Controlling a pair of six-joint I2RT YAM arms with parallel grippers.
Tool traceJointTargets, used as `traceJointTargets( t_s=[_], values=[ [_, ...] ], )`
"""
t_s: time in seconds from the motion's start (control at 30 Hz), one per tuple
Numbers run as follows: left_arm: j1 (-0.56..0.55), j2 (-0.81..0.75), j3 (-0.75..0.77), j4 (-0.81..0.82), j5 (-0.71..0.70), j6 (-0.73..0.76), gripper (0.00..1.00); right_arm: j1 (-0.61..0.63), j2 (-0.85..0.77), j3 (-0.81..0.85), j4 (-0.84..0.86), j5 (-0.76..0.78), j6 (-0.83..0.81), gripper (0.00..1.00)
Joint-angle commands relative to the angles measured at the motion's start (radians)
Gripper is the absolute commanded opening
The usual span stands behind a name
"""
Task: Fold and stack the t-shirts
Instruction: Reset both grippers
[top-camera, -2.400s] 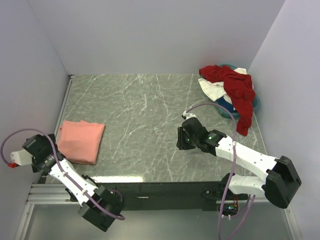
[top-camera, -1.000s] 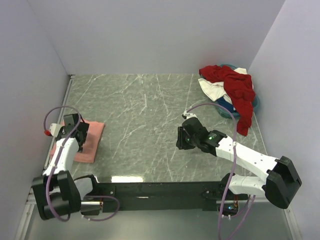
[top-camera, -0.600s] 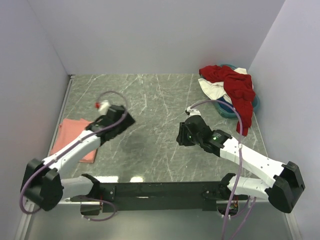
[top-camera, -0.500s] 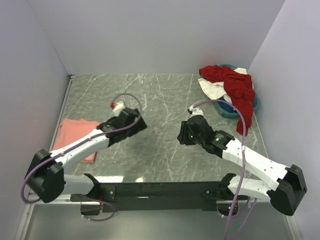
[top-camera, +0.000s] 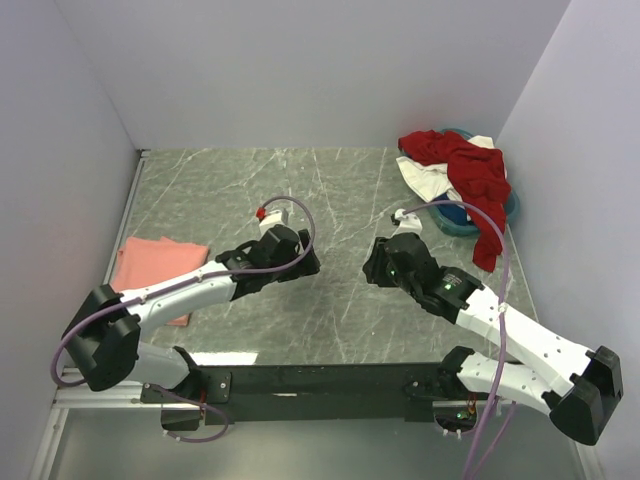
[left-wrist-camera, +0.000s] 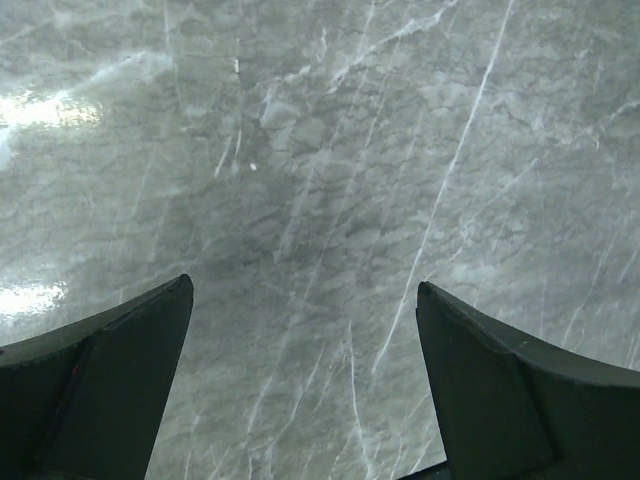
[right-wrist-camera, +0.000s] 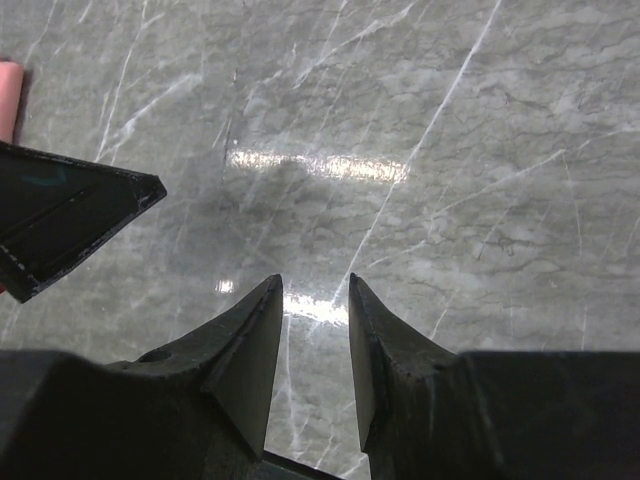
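Note:
The salmon-pink t-shirt (top-camera: 152, 272) lies folded at the table's left edge; a sliver of it shows in the right wrist view (right-wrist-camera: 8, 98). The dark red t-shirt (top-camera: 472, 170), the white t-shirt (top-camera: 424, 178) and the dark blue t-shirt (top-camera: 462, 222) lie in a heap in a teal basket at the back right. My left gripper (top-camera: 303, 263) is open wide and empty over bare marble in mid-table (left-wrist-camera: 305, 290). My right gripper (top-camera: 378, 265) faces it, empty, its jaws a narrow gap apart (right-wrist-camera: 313, 282).
The grey marble table (top-camera: 250, 190) has walls on three sides. A finger of the left gripper (right-wrist-camera: 70, 222) shows at the left of the right wrist view. Cables loop above both wrists.
My left arm has swung from the salmon-pink shirt rightward to mid-table. My right gripper has shifted slightly right and back. The shirts have not moved.

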Motion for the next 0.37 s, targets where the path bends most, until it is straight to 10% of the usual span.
traceJointTargets(
  t_s=[0.0, 0.33],
  values=[
    [0.001, -0.048, -0.005, 0.045, 0.029, 0.037, 1.0, -0.004, -0.012, -0.004, 0.036, 0.036, 0.007, 0.4],
    [0.001, -0.072, -0.004, 0.034, 0.018, 0.057, 0.99, -0.004, -0.015, 0.005, 0.033, 0.056, -0.003, 0.39]
  ],
)
